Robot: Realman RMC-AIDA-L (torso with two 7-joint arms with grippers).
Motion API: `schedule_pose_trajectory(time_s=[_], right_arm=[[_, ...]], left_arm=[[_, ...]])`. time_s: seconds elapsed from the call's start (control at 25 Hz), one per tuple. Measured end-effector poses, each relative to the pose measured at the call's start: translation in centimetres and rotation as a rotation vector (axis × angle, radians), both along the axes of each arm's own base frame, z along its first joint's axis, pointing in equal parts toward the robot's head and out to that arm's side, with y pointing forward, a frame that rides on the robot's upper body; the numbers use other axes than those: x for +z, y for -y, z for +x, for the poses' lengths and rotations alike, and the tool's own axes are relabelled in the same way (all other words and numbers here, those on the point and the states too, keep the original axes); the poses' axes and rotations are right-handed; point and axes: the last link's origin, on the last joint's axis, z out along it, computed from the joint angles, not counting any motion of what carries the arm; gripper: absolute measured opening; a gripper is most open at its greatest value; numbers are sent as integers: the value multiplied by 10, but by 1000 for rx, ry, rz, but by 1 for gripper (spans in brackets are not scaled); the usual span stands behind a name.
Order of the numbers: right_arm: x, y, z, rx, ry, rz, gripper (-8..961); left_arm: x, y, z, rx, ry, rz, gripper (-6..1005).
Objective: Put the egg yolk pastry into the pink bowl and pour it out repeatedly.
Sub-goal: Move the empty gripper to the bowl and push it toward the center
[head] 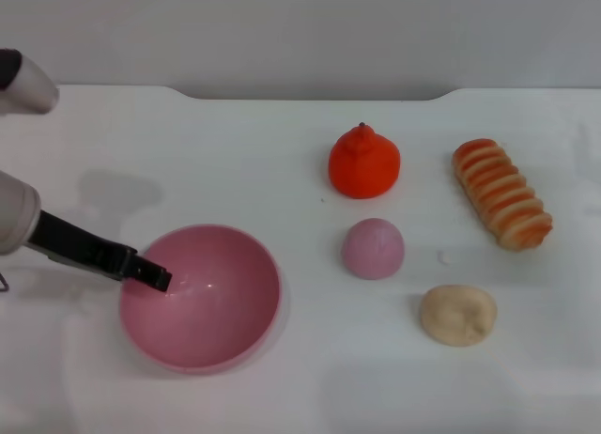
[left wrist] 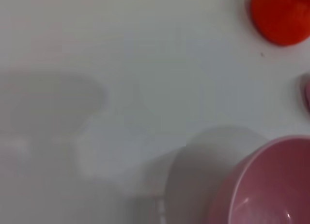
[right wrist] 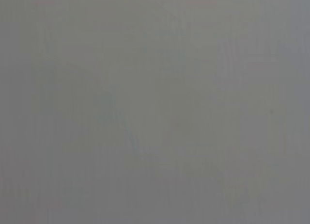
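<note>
Left pincer [head: 158, 277] is gripping the pink bowl's [head: 230, 307] left rim; egg yolk pastry [head: 457, 314] is lying on the desk [head: 235, 152], right.

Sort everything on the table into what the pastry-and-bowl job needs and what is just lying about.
For the job:
- egg yolk pastry, on the table, not in the bowl
- pink bowl, empty
- left claw, at the bowl's rim

Lying about:
- orange fruit-shaped item
- mauve dome
- striped bread roll
</note>
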Motion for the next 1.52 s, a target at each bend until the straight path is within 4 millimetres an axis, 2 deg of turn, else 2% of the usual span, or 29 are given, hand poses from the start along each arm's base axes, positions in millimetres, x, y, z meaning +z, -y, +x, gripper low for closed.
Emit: schedule_pose_trajectory(time_s=[0.12, 0.2, 0.4, 0.6, 0.76, 1.24, 1.4, 1.52], right_arm=[[1, -1, -1, 2, 1, 2, 507], [1, -1, -1, 3, 1, 3, 506], [2, -3, -2, 7, 4, 6, 503], [4, -3, -1, 8, 7, 11, 500], [5, -3, -1, 6, 6, 17, 498], [7, -8, -5, 16, 1, 24, 491], [9, -17, -6, 20, -121, -7, 489], [10, -31, -11, 46, -235, -91, 487]], left_arm=[[-4, 0, -2, 8, 0, -13, 690], [-17, 1, -5, 28, 1, -49, 689], [-20, 1, -5, 39, 4, -69, 688], [-20, 2, -6, 39, 4, -72, 580], [-20, 1, -6, 40, 4, -70, 385], [-21, 1, -7, 46, 7, -69, 108], [-15, -5, -5, 40, 21, -21, -2], [-9, -13, -4, 39, 40, 35, 0]])
